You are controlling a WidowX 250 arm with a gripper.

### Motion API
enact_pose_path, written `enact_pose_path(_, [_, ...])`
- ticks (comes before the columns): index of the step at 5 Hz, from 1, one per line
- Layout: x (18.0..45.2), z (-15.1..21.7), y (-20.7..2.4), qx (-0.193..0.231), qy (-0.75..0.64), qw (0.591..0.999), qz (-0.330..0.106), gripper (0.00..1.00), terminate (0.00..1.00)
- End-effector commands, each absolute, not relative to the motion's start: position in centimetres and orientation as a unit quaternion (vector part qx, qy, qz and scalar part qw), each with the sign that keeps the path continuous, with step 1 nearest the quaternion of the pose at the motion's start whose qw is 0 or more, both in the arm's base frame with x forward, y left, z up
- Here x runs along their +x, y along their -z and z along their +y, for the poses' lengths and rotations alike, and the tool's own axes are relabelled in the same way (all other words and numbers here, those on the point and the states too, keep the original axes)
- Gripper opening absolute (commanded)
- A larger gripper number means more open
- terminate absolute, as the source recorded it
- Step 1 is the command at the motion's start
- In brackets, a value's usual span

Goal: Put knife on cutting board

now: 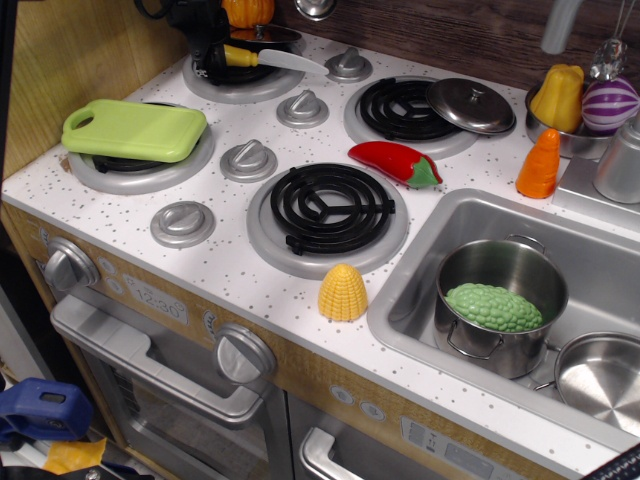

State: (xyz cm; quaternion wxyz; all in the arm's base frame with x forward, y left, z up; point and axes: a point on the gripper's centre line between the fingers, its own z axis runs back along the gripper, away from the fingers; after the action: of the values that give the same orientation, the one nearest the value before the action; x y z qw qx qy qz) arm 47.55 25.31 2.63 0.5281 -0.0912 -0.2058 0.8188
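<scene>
Four burners on this toy stove, and the black gripper (212, 55) is over the back-left burner (245, 80), pinching the yellow handle of the knife (268, 60). The grey blade sticks out to the right, pointing toward a silver knob (347, 66). The lime-green cutting board (135, 130) lies on the front-left burner, well apart from the knife. A red chili pepper (396, 163) lies between the right-hand burners, and a yellow corn piece (343, 292) stands by the sink (470, 215).
</scene>
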Motion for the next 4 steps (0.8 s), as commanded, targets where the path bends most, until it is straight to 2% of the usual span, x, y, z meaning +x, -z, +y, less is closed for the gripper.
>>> enact_pose_path(1, [46.7, 25.0, -6.8, -0.076, -0.818, 0.514, -0.245, 0.00, 0.00])
enact_pose_path(3, [42.2, 25.6, -10.6, 0.001, -0.809, 0.490, -0.325, 0.00, 0.00])
enact_pose_path(4, [40.3, 26.1, -11.2, 0.016, -0.812, 0.474, -0.340, 0.00, 0.00])
